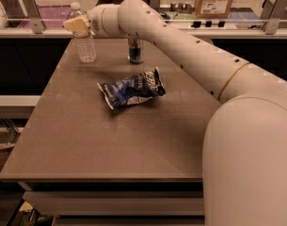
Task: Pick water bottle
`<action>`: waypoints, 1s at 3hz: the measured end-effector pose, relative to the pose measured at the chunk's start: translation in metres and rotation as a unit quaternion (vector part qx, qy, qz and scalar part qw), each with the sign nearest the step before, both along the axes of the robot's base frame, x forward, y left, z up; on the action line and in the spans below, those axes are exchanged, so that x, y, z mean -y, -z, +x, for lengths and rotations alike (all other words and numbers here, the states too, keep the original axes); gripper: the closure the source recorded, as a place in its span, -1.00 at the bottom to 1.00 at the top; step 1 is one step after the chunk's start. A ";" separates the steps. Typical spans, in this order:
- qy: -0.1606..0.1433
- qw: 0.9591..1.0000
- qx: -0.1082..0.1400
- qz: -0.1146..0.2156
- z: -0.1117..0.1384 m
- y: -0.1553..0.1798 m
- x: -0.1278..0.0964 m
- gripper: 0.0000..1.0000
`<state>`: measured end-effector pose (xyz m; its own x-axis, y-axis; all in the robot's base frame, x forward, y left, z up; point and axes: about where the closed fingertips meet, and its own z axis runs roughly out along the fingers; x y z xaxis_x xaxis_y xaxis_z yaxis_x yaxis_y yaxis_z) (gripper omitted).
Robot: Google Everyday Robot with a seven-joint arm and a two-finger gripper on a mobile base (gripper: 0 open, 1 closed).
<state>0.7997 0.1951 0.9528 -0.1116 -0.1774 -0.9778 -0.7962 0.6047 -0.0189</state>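
Water bottle (pixel 86 48) upright near far left corner of table (pixel 110 145), white cap up, clear ribbed body below. Gripper (pixel 77 26) right at bottle's shoulder, pale tip overlapping it. Still spread but closing, can't tell whether truly touching. Drink can (pixel 136 51) just right of bottle, under arm (pixel 180 46). Crumpled blue snack bag (pixel 131 88) nearer, mid-table

Warm, dimmish overhead light, soft shadow under the snack bag (pixel 131 88), dull sheen on the table (pixel 110 145) — my gripper (pixel 77 26) at the neck of the water bottle (pixel 86 46), evenly lit.
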 end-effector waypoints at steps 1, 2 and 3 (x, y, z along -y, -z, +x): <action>-0.002 1.000 -0.001 0.000 -0.001 0.001 -0.002 0.17; -0.003 1.000 -0.001 0.000 -0.001 0.002 -0.005 0.64; -0.005 1.000 -0.002 0.000 -0.002 0.003 -0.007 1.00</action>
<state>0.7981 0.2020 0.9496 -0.1142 -0.1790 -0.9772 -0.8019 0.5972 -0.0157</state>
